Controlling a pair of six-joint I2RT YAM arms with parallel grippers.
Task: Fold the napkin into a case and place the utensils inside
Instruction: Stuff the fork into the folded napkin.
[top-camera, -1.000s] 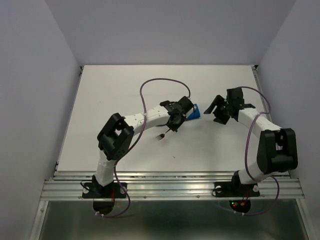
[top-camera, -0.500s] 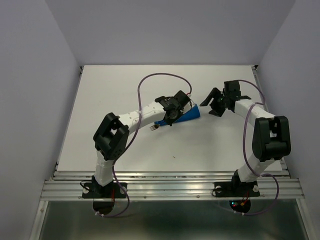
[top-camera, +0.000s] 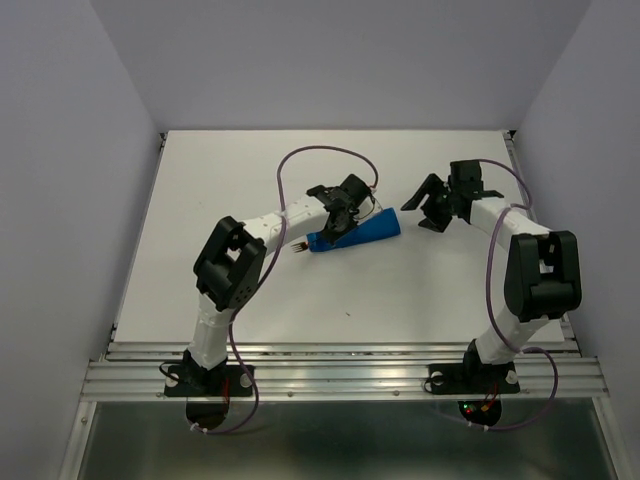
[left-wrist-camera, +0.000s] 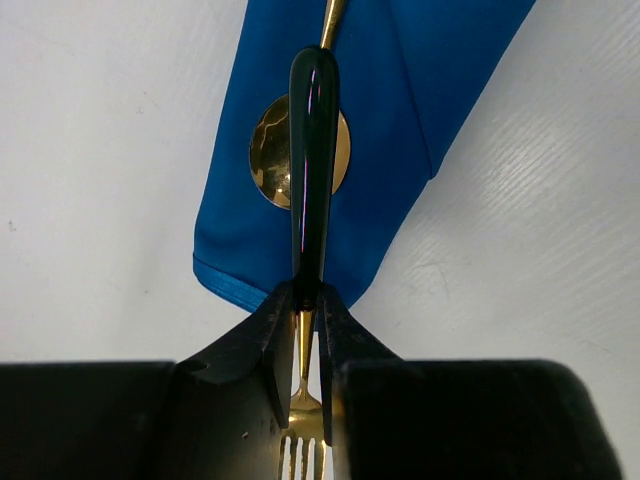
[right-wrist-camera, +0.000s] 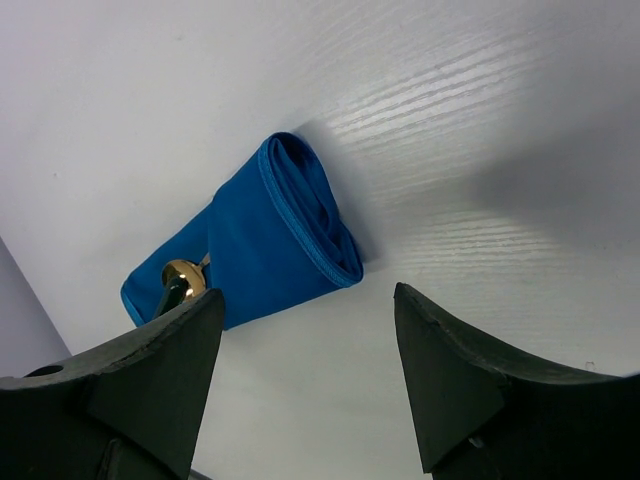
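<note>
Where the left wrist camera looks down its own fingers, we see the left gripper (left-wrist-camera: 305, 300) clenched on the fork (left-wrist-camera: 313, 150). Its two dark jaws pinch the gold neck just below the dark green handle. The gold tines point back toward the camera between the fingers. The handle reaches forward over the near end of the case (left-wrist-camera: 400, 120), a narrow pouch of bright blue cloth lying flat on the table. We cannot tell whether the handle touches anything beneath it.

On that same end of the case lies the spoon (left-wrist-camera: 275, 165). Its round gold bowl rests on the blue cloth, partly crossed by the fork's handle. Its gold neck runs away from us and out of the picture, so we cannot say whether the spoon's handle is tucked under a fold.

From above, the case (top-camera: 370, 230) lies slantwise near the middle of the white table (top-camera: 230, 180), between the two arms. The right gripper (top-camera: 422, 207) is released. Its jaws stand wide apart near the case's far end, without touching it. In the right wrist view, that end of the case (right-wrist-camera: 300, 220) shows layered folds with a stitched hem.

Pale lilac-grey walls (top-camera: 350, 60) close in the table on three sides. A ribbed metal rail (top-camera: 340, 370) runs along the near edge, where both bases are bolted. Purple cables (top-camera: 320, 155) loop over the arms.
</note>
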